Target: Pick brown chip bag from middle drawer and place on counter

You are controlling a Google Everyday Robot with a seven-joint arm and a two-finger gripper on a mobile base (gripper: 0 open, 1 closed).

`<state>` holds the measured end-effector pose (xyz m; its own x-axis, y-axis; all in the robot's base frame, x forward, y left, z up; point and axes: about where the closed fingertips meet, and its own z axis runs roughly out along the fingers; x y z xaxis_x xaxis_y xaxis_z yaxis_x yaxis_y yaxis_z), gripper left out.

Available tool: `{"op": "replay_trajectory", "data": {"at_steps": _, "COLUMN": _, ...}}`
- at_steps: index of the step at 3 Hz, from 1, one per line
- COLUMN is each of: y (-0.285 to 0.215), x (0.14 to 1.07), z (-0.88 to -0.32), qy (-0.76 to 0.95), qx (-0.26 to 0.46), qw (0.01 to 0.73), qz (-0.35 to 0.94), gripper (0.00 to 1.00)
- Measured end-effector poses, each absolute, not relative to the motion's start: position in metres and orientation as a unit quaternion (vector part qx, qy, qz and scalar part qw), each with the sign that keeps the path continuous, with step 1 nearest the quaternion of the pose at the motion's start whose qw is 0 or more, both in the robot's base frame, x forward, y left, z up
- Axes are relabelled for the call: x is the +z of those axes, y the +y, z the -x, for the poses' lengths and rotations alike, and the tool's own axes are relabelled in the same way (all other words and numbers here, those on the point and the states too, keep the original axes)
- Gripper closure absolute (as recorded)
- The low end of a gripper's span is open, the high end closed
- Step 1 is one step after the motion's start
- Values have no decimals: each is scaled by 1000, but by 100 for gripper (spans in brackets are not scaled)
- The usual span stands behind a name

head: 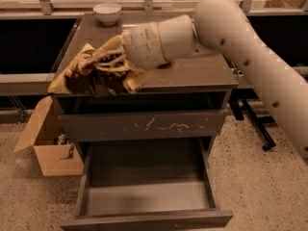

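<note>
My gripper [98, 70] is shut on the brown chip bag [84, 80], a crinkled dark-brown bag with tan edges. It holds the bag over the front left part of the counter [192, 76], just above or touching the surface. The white arm reaches in from the upper right and hides the counter's middle. Below, the middle drawer [147, 196] stands pulled open and holds nothing I can see. The drawer with white scratches on its front [144, 125] is closed above it.
A white bowl [107, 12] sits at the back left of the counter. An open cardboard box [50, 148] stands on the floor left of the cabinet. A pale ledge and window frame run along the back. The apple and bottle are hidden behind the arm.
</note>
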<state>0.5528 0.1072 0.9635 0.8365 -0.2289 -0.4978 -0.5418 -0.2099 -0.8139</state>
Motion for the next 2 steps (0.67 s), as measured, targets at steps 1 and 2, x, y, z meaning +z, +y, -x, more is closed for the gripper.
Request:
{"op": "replay_trajectory", "data": {"at_steps": 1, "y": 126, "x": 994, "z": -599, "qy": 246, "qx": 122, "qw": 585, "qz": 764, "gripper": 100}}
{"op": "replay_trajectory", "data": {"at_steps": 2, "y": 121, "x": 1027, "z": -659, "qy": 260, "qx": 96, "qw": 628, "qz": 727, "gripper": 74}}
